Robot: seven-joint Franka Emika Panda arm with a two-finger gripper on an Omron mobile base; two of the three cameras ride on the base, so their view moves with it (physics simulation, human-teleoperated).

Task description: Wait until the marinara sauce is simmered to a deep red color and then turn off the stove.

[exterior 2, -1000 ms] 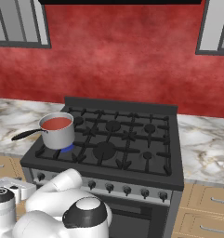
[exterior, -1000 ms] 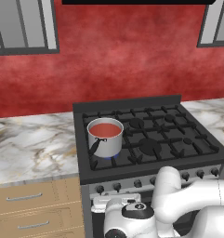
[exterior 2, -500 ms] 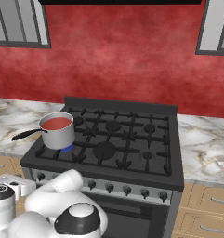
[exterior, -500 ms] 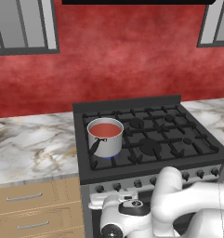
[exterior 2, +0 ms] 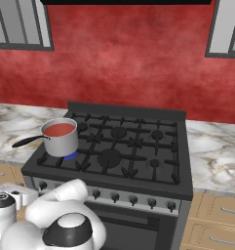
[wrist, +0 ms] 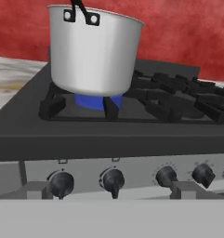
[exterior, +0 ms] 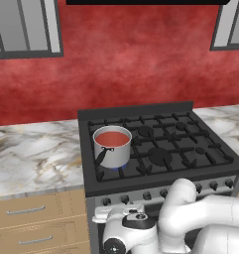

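The marinara sauce (exterior: 112, 138) is a smooth orange-red disc inside a small steel saucepan (exterior: 112, 148) on the front-left burner of the black stove (exterior: 163, 159). A blue flame (wrist: 97, 101) burns under the saucepan (wrist: 95, 51). From the right, the sauce (exterior 2: 59, 129) looks the same orange-red, and the pan's dark handle (exterior 2: 26, 141) points left. My gripper (wrist: 112, 193) hangs open in front of the stove's silver strip, level with the knobs, with nothing between its fingers. One dark knob (wrist: 113, 180) sits straight ahead of it and another (wrist: 61, 183) to its left.
Marble counter (exterior: 34, 156) flanks the stove on the left and continues on the right (exterior 2: 214, 151). Wooden drawers (exterior: 34, 225) sit under the counter. A mottled red wall (exterior: 136, 64) and grey windows stand behind. More knobs (wrist: 165, 175) run along the strip to the right.
My arm has shifted slightly left and lower in front of the stove. Saucepan, sauce colour and flame look the same. The gripper stays open.
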